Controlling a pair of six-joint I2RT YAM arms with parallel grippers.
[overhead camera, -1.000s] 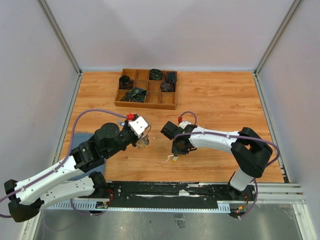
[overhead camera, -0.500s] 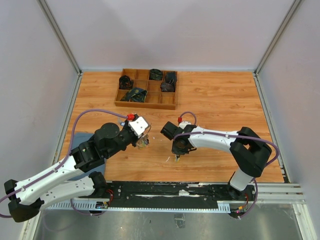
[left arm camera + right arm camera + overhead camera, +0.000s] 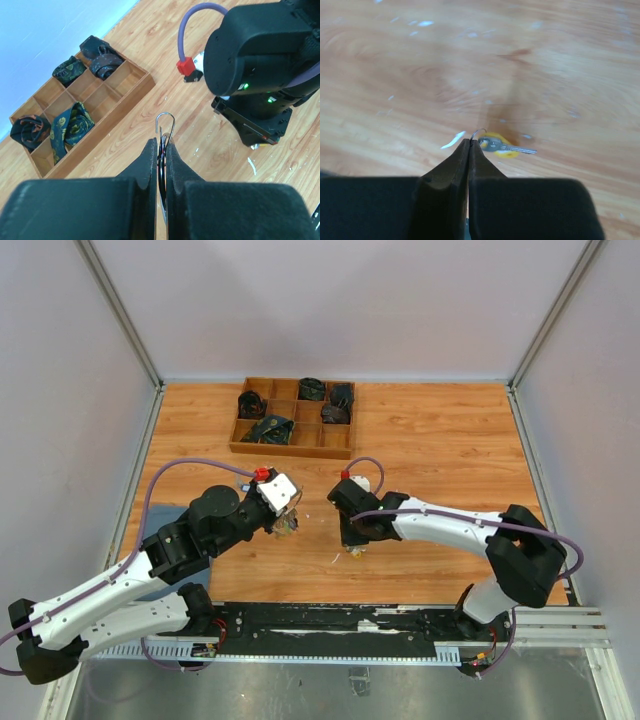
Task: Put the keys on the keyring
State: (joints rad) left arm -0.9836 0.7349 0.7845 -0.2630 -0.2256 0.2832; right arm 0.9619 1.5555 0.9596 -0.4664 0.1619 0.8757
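The keyring [image 3: 165, 121] sat pinched in the closed left pincer [image 3: 160, 145]. Only a wire loop showed, the rest hidden between the fingers. Nearby, the right pincer [image 3: 469, 143], closed, gripped the yellow key [image 3: 504, 148] by its loop over bare desk [image 3: 450, 440], well apart from the wooden tray [image 3: 292, 451].
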